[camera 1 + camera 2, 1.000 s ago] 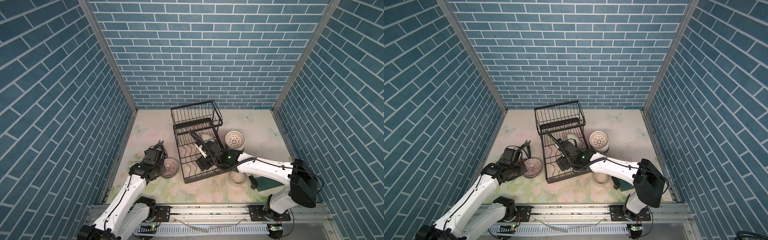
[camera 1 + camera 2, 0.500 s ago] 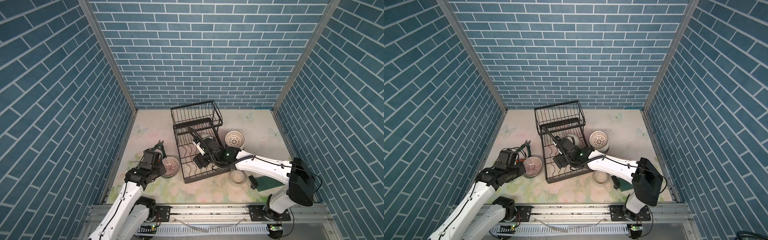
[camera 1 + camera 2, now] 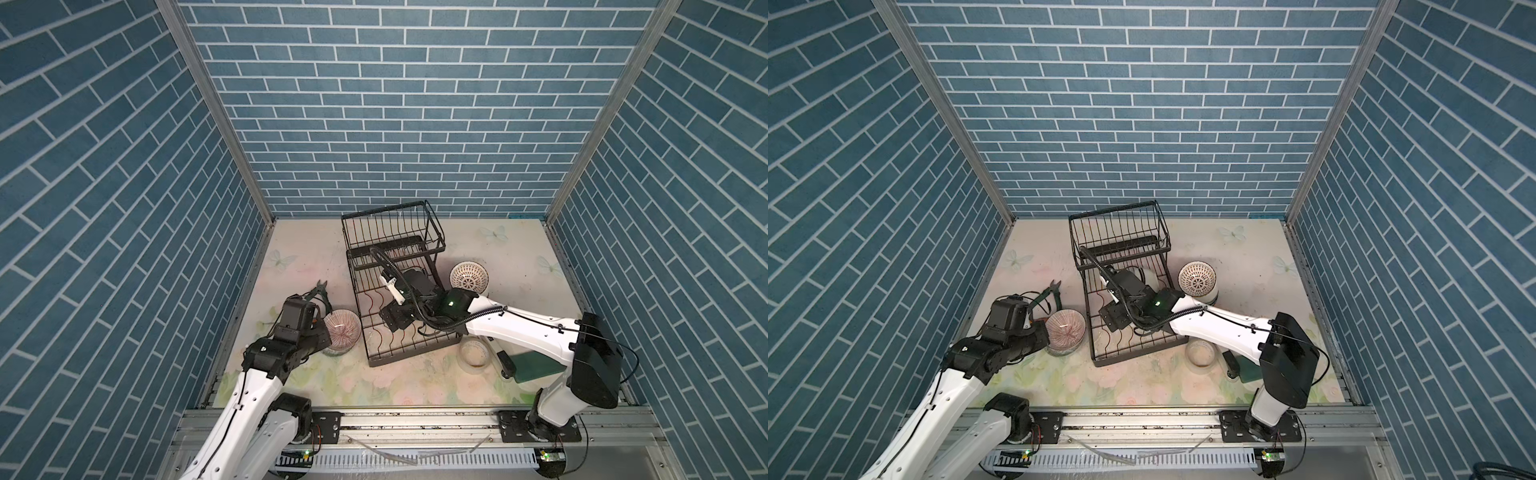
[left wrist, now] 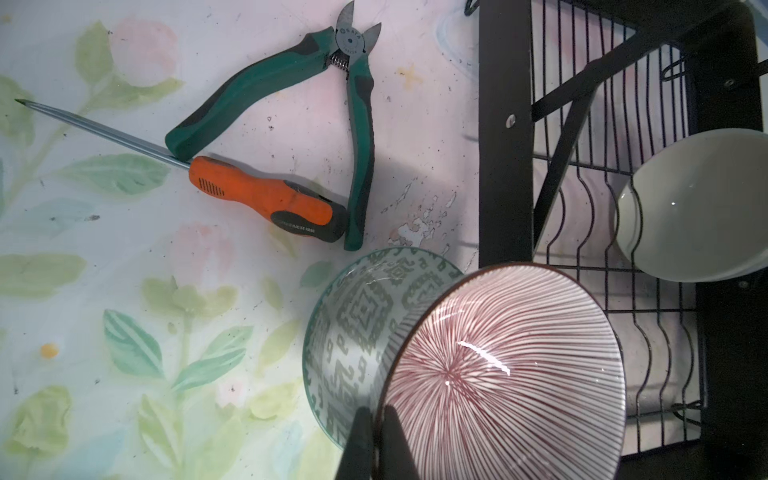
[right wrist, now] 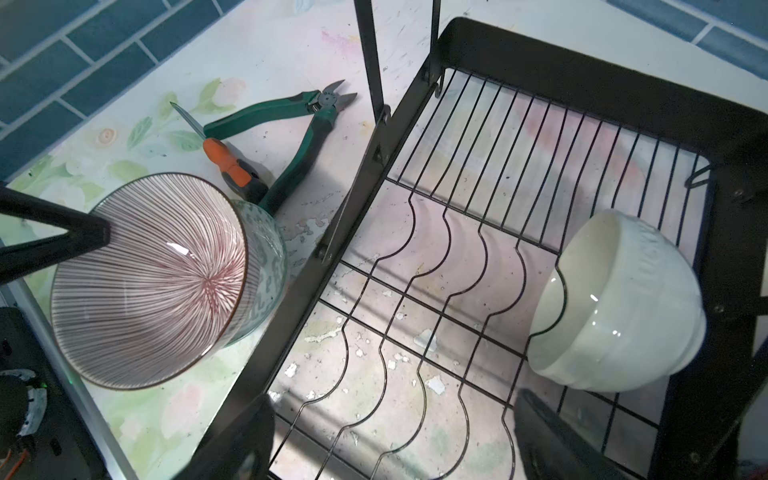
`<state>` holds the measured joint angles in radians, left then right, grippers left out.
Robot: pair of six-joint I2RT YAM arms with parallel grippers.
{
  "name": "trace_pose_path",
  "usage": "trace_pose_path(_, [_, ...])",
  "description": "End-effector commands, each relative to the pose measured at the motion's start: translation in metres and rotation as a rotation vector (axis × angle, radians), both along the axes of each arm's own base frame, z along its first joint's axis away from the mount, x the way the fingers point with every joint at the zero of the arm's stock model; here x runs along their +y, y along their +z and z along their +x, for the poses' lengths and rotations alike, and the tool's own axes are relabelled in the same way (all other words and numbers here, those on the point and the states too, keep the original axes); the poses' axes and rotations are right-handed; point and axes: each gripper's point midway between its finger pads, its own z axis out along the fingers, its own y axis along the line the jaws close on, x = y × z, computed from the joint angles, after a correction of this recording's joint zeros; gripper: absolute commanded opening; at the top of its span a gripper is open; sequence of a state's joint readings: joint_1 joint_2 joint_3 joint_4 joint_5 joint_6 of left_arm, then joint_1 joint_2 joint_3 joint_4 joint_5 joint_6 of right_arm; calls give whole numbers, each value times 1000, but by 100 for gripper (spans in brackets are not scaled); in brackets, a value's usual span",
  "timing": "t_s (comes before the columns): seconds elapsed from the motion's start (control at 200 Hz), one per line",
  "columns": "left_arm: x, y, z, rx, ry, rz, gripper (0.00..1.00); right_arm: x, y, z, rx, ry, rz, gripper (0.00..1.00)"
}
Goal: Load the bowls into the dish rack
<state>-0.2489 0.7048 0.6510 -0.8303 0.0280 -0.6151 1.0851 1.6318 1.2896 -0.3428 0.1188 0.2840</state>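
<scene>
Pinching the striped bowl (image 4: 498,374) by its rim, the left gripper (image 4: 376,432) holds it tilted over the patterned bowl (image 4: 353,324) beside the rack (image 4: 505,166) — probably to carry across. A cream bowl (image 5: 623,307) lies sideways inside; the right gripper (image 5: 395,399) hangs spread — empty.

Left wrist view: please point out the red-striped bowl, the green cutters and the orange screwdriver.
red-striped bowl (image 4: 498,374), left wrist view, on its striped inside.
green cutters (image 4: 362,137), left wrist view, on one handle.
orange screwdriver (image 4: 262,193), left wrist view, on the orange grip.
</scene>
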Motion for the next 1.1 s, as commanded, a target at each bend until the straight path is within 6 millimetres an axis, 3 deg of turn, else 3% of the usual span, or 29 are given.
trace_pose_path(0.0, [-3, 19, 3, -48, -18, -18, 0, 7, 25, 7, 13, -39, 71, 89])
trace_pose_path(0.46, [-13, 48, 1, -99, -87, -56, 0, 14, 56, 5, 75, -22, 179, 88])
trace_pose_path(0.695, [-22, 48, 7, -96, -108, -85, 0, 23, 68, 0, 105, 7, 181, 79])
trace_pose_path(1.095, [-26, 42, 17, -94, -111, -98, 0, 47, 46, -15, 184, 48, 35, 67])
